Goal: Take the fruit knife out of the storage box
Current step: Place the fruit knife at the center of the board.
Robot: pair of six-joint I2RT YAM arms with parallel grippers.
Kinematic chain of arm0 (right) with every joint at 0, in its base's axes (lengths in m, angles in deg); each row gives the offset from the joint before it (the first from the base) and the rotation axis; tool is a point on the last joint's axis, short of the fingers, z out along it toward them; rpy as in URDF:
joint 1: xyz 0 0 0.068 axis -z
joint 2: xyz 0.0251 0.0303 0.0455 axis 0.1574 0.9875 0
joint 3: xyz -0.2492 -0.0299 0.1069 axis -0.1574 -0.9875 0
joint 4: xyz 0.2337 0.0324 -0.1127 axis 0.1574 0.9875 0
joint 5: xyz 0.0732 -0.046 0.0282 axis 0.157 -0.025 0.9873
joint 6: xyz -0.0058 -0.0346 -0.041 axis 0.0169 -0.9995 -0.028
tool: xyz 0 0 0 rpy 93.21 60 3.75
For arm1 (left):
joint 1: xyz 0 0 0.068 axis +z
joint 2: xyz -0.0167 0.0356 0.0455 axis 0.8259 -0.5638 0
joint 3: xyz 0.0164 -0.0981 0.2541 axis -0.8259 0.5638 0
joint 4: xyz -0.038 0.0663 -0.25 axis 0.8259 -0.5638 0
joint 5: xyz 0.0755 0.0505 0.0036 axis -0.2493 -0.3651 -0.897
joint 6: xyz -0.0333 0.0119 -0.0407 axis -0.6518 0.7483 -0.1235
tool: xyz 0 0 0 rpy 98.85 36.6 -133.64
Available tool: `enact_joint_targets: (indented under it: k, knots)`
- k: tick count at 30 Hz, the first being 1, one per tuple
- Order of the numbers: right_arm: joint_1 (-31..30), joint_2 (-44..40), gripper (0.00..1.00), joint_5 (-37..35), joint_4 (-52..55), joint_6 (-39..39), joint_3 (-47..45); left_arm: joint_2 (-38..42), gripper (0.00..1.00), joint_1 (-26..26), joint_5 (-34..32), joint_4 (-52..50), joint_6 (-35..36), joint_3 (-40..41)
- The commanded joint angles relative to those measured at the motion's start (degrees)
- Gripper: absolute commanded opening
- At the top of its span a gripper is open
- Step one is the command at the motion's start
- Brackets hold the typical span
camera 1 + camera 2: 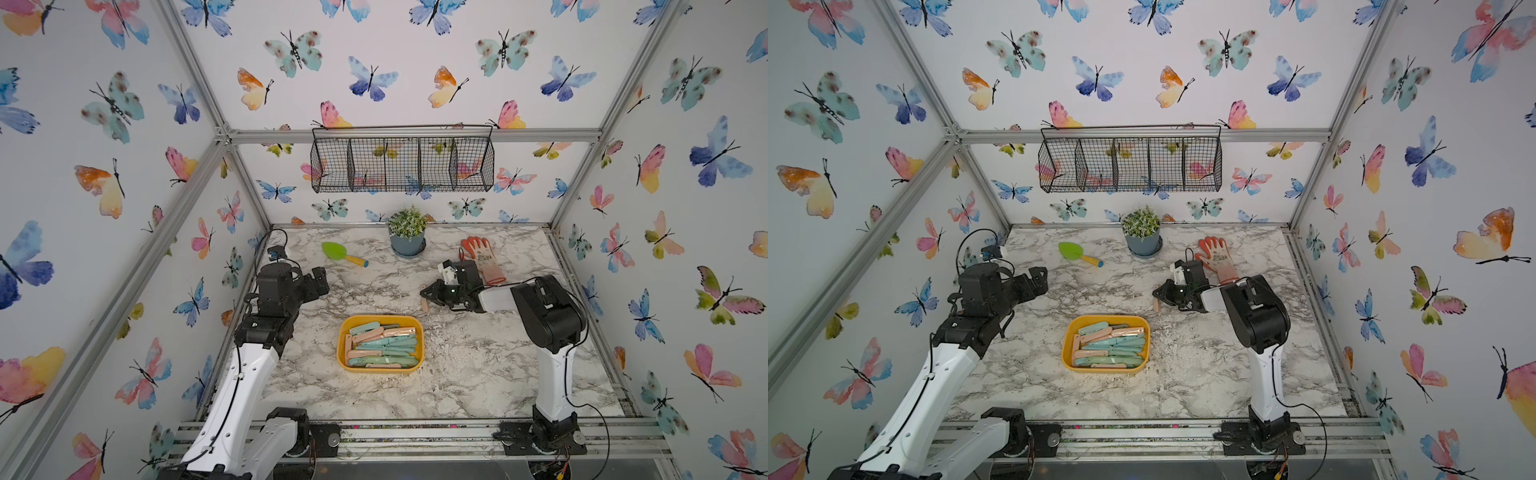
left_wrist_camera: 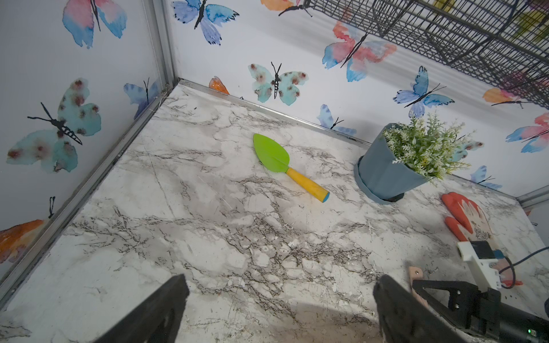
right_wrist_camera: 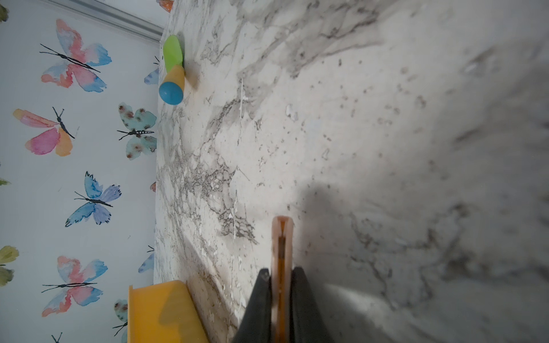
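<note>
Black fingers point(image 3: 263, 300) of the right gripper point(image 3: 281, 273) are seen right up at the lens, clenched on a peach-coloured fruit knife point(image 3: 280, 243), folded, its free end sticking out past the tips. And it is out of the storage box point(image 1: 341, 345)! In both top views the knife is held over the marble surface point(image 1: 478, 365), just beyond the box's far right corner, hanging end-down. Whether its tip touches the surface cannot be told.

Over to the left gripper point(image 2: 282, 277): its jaws are spread wide, nothing between them, and it is held above the surface near the left edge.

The yellow-orange box is set at the middle of the surface, towards the near edge, and is packed with teal and peach folded knives point(image 1: 384, 347). Along the far edge, a green trowel point(image 1: 343, 253) is laid left of centre, a potted plant point(image 1: 407, 235) is stood at the middle, and an orange glove point(image 1: 484, 259) is spread towards the far right corner.
</note>
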Motion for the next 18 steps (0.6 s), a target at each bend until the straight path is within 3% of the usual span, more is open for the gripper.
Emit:
enact_joint_targets:
  k: [1,6,18]
  knots:
    - [0.07,-0.77,0.19,-2.92,0.15,0.16,-1.51,0.84,0.98,-0.22,-0.18,-0.84,0.33,0.58]
    - [0.07,-1.11,0.27,-3.71,0.19,0.23,-1.72,0.86,0.98,-0.23,-0.32,-0.84,0.33,0.58]
    - [0.07,-4.68,0.3,-6.73,1.91,-0.37,-3.77,1.13,0.98,-0.22,-0.67,-0.83,0.25,0.58]
